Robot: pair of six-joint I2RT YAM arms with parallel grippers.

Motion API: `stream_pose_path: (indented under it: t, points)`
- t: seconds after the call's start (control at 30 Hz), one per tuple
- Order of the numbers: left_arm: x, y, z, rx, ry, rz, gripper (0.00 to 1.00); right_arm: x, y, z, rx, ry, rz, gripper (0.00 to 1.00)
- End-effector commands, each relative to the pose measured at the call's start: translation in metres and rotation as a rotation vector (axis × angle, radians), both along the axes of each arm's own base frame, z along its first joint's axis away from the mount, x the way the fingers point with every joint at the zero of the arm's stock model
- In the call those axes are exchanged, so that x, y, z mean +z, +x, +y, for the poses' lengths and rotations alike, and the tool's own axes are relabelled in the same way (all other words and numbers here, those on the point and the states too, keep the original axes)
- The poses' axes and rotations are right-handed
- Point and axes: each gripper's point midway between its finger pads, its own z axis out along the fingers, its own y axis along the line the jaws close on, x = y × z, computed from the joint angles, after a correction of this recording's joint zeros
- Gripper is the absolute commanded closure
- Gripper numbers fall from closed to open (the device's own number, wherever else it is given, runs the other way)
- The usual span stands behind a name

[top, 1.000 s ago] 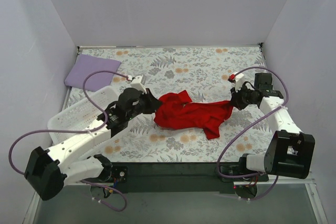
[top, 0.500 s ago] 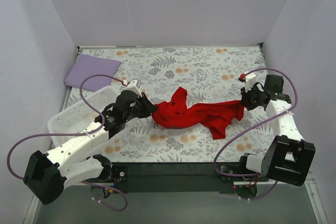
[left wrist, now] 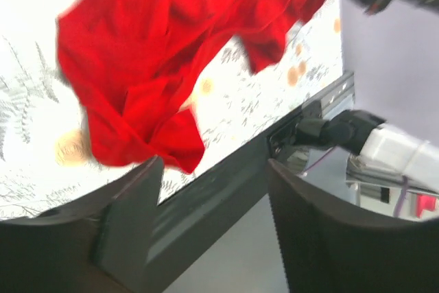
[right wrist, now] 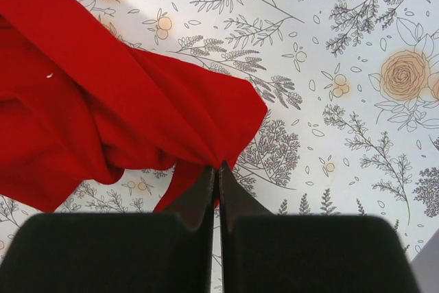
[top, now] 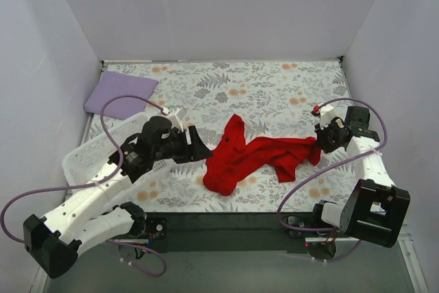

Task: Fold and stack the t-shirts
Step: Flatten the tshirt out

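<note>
The red shirt (top: 240, 159) lay crumpled on the table (top: 260, 87), to the right of the basket (top: 96, 147), and had not yet been spread flat. Its edge farthest from the basket was pinched between the closed jaws of the right gripper (right wrist: 218, 166), and the cloth was drawn into a point there. The left gripper (top: 197, 149) was held between the basket and the shirt. Its fingers were spread with nothing caught in them, and the shirt's end on the basket side lay loose. A purple shirt (top: 118, 92), already folded, was seen just beyond the basket, toward the back wall.

The step in hand was judged to be the spreading of the red shirt, before any fold. The next move seemed to call for a hem or shoulder on the basket side to be taken by the left gripper. The cloth could then be pulled taut between the two grippers and laid flat.
</note>
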Motion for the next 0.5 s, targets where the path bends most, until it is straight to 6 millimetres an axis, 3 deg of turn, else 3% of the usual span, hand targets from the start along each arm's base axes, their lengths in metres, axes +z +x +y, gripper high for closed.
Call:
stream_pose_path:
  t: [0.0, 0.13, 0.17, 0.23, 0.27, 0.3, 0.33, 0.4, 0.43, 0.47]
  points:
    - [0.054, 0.02, 0.013, 0.095, 0.014, -0.121, 0.37, 0.005, -0.001, 0.005, 0.019, 0.024, -0.023, 0.99]
    - [0.04, 0.058, -0.011, 0.059, 0.063, -0.125, 0.34, 0.003, -0.005, 0.018, 0.057, 0.094, -0.006, 0.99]
    - [0.027, 0.071, -0.029, 0.005, 0.059, -0.113, 0.34, 0.003, -0.006, 0.023, 0.07, 0.119, 0.0, 0.99]
    - [0.02, 0.094, -0.049, -0.036, 0.059, -0.122, 0.36, 0.001, -0.008, 0.027, 0.078, 0.145, 0.012, 0.99]
    - [-0.012, 0.111, -0.061, -0.077, 0.116, -0.091, 0.37, 0.001, -0.009, 0.03, 0.085, 0.16, 0.015, 0.99]
    - [-0.02, 0.122, -0.068, -0.091, 0.131, -0.083, 0.38, 0.0, -0.01, 0.032, 0.086, 0.17, 0.023, 0.99]
    - [-0.001, 0.142, -0.082, -0.098, 0.119, -0.139, 0.38, -0.002, -0.01, 0.032, 0.086, 0.178, 0.033, 0.99]
    - [-0.037, 0.166, -0.091, -0.128, 0.217, -0.106, 0.38, -0.005, -0.012, 0.036, 0.092, 0.197, 0.048, 0.99]
    - [-0.028, 0.183, -0.099, -0.123, 0.225, -0.137, 0.38, -0.006, -0.013, 0.036, 0.092, 0.199, 0.051, 0.99]
    - [-0.033, 0.188, -0.099, -0.125, 0.254, -0.121, 0.38, -0.006, -0.013, 0.036, 0.092, 0.204, 0.054, 0.99]
